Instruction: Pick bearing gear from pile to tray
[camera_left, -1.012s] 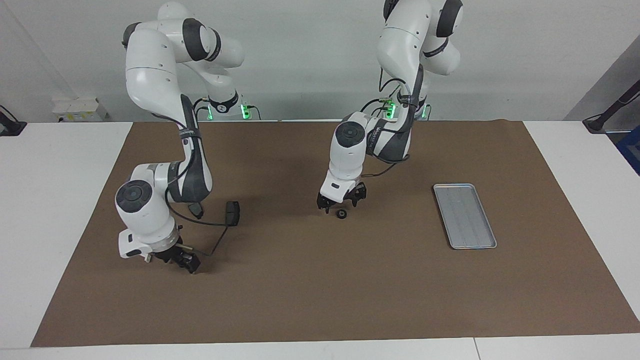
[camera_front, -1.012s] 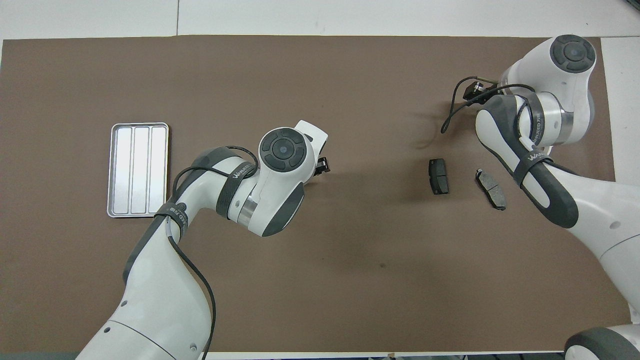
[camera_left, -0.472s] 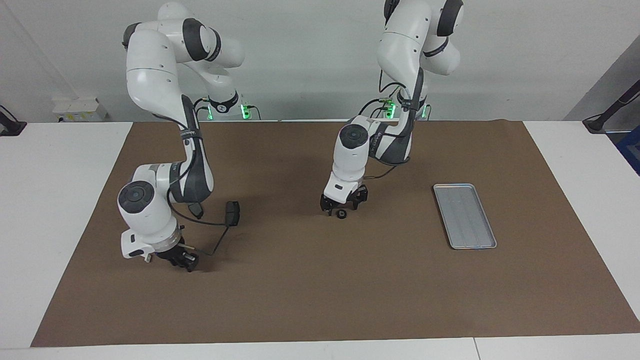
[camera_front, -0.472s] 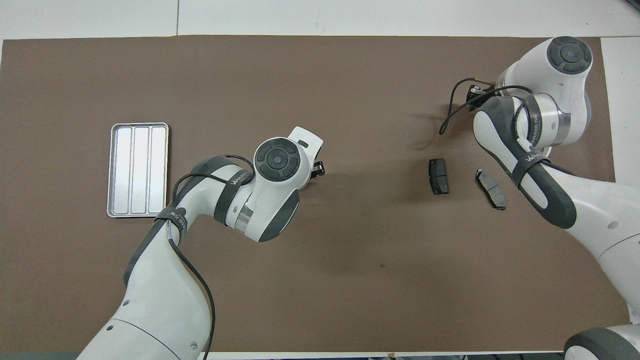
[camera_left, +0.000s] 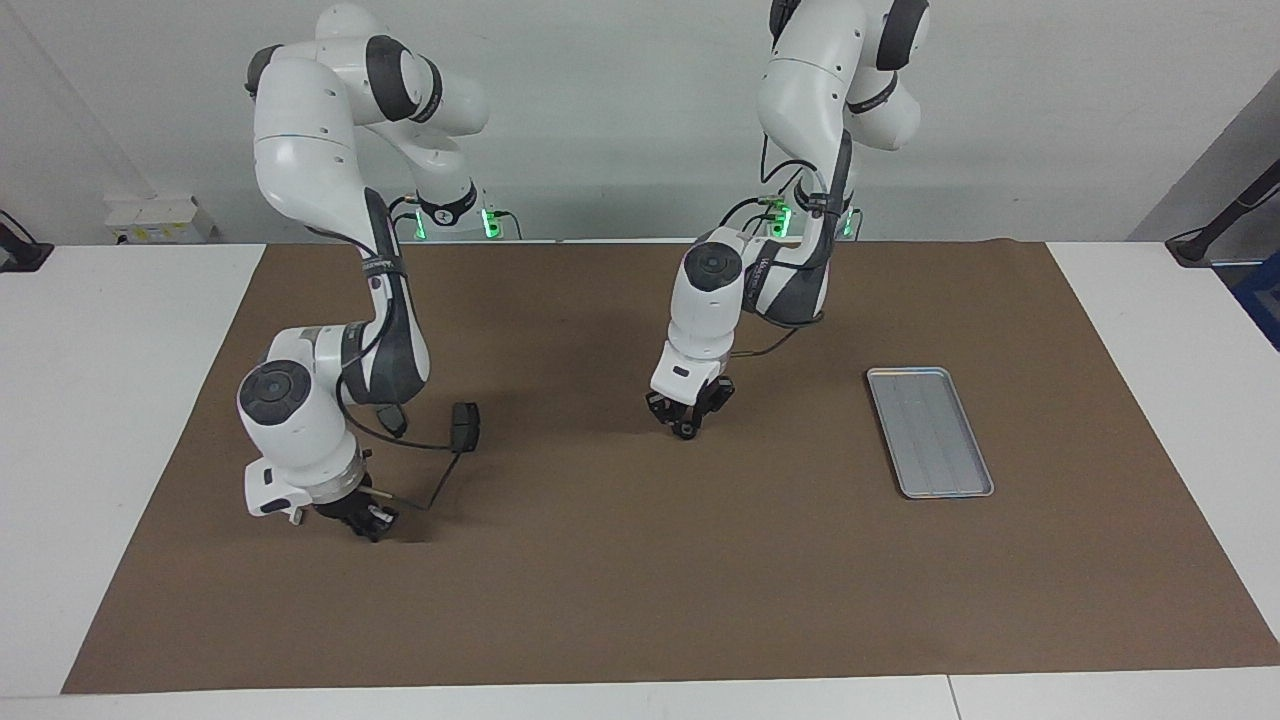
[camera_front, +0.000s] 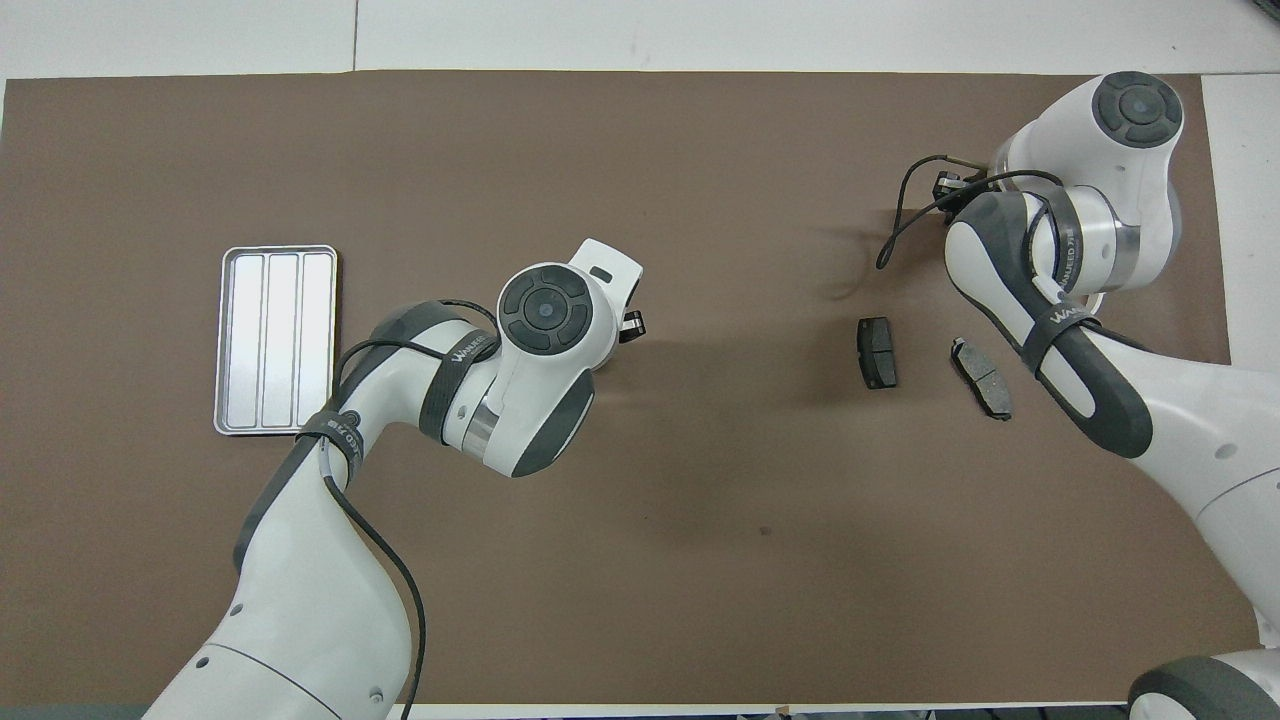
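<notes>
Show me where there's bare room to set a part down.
Bare mat runs between the left gripper and the brake pads, and between that gripper and the tray, whose floor is empty. Crowded: the right arm's end, where the right gripper sits low by both pads.

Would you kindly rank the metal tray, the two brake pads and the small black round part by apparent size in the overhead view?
1. Silver-grey ridged metal tray, largest.
2. The two dark grey brake pads look alike; unranked.
3. The small black round part is hidden under the left arm here.

Small black round gear (camera_left: 685, 431) on brown mat; ridged silver tray (camera_left: 929, 431) lies apart, flat.
</notes>
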